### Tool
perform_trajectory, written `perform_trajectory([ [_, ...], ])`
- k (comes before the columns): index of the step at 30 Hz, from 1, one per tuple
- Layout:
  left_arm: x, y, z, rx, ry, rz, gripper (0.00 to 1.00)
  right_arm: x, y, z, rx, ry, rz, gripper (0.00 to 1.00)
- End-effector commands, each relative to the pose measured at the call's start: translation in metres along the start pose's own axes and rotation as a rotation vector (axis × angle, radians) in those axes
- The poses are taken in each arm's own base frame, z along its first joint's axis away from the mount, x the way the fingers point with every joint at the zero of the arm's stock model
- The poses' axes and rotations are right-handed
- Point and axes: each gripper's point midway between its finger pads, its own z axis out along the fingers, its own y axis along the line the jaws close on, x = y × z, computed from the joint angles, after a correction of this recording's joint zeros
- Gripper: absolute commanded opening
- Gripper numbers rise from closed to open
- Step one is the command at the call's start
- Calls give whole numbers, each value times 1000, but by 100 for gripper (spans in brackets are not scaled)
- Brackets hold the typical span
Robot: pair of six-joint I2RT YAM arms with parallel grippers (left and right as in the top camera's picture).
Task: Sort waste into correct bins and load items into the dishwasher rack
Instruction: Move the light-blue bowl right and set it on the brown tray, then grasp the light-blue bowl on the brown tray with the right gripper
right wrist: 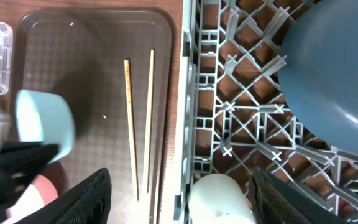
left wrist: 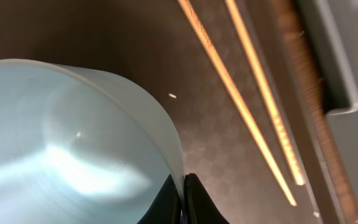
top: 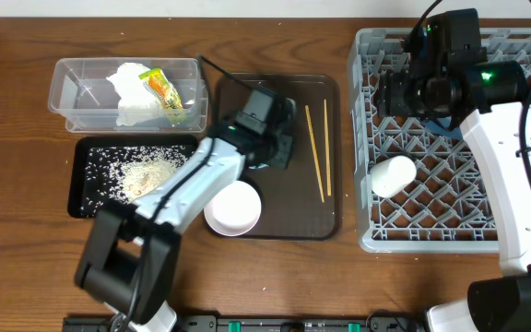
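Note:
My left gripper (top: 264,146) is over the brown serving tray, shut on the rim of the light blue bowl (left wrist: 73,143). Its fingers (left wrist: 184,200) pinch the bowl wall. The bowl also shows in the right wrist view (right wrist: 45,121). Two chopsticks (top: 317,152) lie side by side on the tray to its right. A white bowl (top: 232,208) sits at the tray's front left. My right gripper (top: 399,92) is open and empty above the grey dishwasher rack (top: 524,235). In the rack are a white cup (top: 393,175) on its side and the dark blue bowl (right wrist: 334,81).
The clear tub (top: 81,92) at the back left holds white tissue (top: 132,88) and the snack wrapper (top: 166,92). The black tray (top: 81,180) in front of it holds rice (top: 146,171). The brown serving tray (top: 289,217) lies between the bins and the rack.

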Motion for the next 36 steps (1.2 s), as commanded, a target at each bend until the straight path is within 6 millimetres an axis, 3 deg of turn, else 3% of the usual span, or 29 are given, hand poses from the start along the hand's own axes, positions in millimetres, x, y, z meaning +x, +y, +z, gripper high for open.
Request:
perform_trajectory([
  [1,-4,3,5,-48,-12,11,6,1,7,-3,-7,-7,-13,69],
  [2,-3,1,6,-47,-8,13,7,1,7,-3,-7,-7,-13,69],
  [7,-3,-3,6,-36,-10,12,30,1,7,-3,-8,-8,-13,69],
  [10,-7,-2,2,-35,-22,-7,38,0,7,-3,-9,-11,-14,70],
  [13,-20,7,-16,-39,-69,-67,43,-4,14,-1,-19,-24,-2,70],
  [16,-35,28,-51,-53,-142,-187,45,-9,33,8,-72,-36,-12,70],
  [21,-47,80,-124,-105,-272,-367,51,-5,82,48,-167,4,-64,69],
  [26,-37,124,-176,-175,-347,-474,58,19,127,112,-193,96,-114,65],
  [30,-24,148,-190,-218,-343,-541,62,44,141,159,-180,180,-101,58],
  [36,-10,155,-189,-236,-299,-572,62,72,138,201,-144,274,-87,43],
])
